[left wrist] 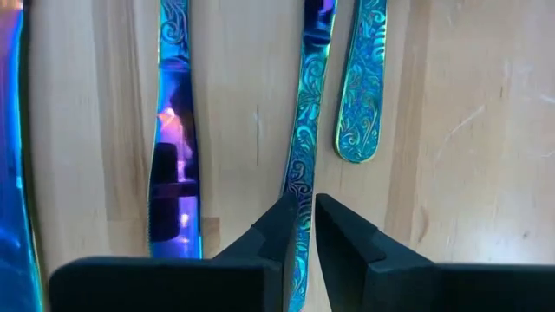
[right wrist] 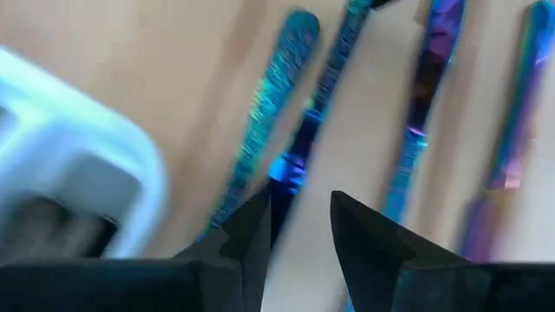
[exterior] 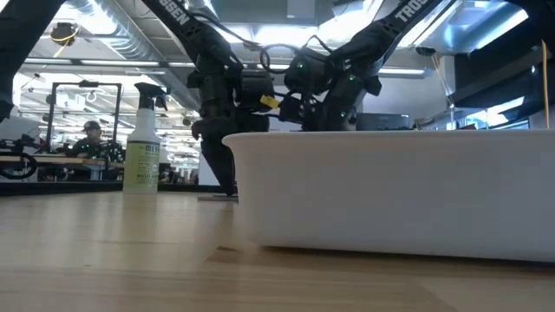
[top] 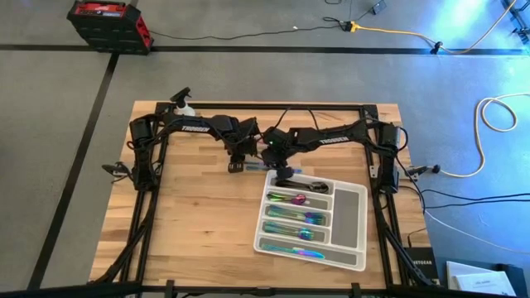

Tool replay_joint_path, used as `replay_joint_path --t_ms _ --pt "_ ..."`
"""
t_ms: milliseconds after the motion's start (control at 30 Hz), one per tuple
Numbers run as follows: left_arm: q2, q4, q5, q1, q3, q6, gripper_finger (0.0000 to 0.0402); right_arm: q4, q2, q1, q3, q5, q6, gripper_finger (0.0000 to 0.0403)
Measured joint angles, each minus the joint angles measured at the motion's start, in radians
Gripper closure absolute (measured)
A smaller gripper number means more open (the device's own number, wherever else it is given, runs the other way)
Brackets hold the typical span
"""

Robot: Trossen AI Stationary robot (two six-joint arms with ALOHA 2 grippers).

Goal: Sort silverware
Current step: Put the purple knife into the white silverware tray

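High view: both arms met mid-table above loose silverware [top: 248,167] lying just beyond the white tray [top: 351,213]'s far corner; bare wood lay open on the left. More pieces filled the tray's slots, lengthwise.

Low view: the tray wall blocked the near edge; a spray bottle [exterior: 143,139] stood far-left.

Left wrist view: the left gripper [left wrist: 305,227] pinched an iridescent handle [left wrist: 303,147], parallel to its neighbours.

Right wrist view: the right gripper [right wrist: 299,230] hung part-open, empty, over slanted pieces beside the tray corner.
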Motion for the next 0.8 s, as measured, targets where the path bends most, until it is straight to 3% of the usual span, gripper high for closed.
replay_joint_path --t_ms 100,300,633,800 --pt "0.000 0.014 -0.034 -0.009 0.000 0.020 0.0371 0.000 0.000 -0.001 0.000 -0.074 0.108 0.0297" --pt "0.000 0.018 -0.051 -0.010 0.001 0.023 0.0371 0.030 0.027 -0.009 0.001 -0.066 0.242 0.0299" --pt "-0.002 -0.022 -0.072 -0.008 0.002 0.029 0.0370 0.033 0.060 -0.022 0.002 -0.093 0.310 0.0389" --pt "-0.002 -0.022 -0.098 -0.008 0.002 0.030 0.0368 0.025 0.060 -0.022 0.002 -0.083 0.316 0.0397"
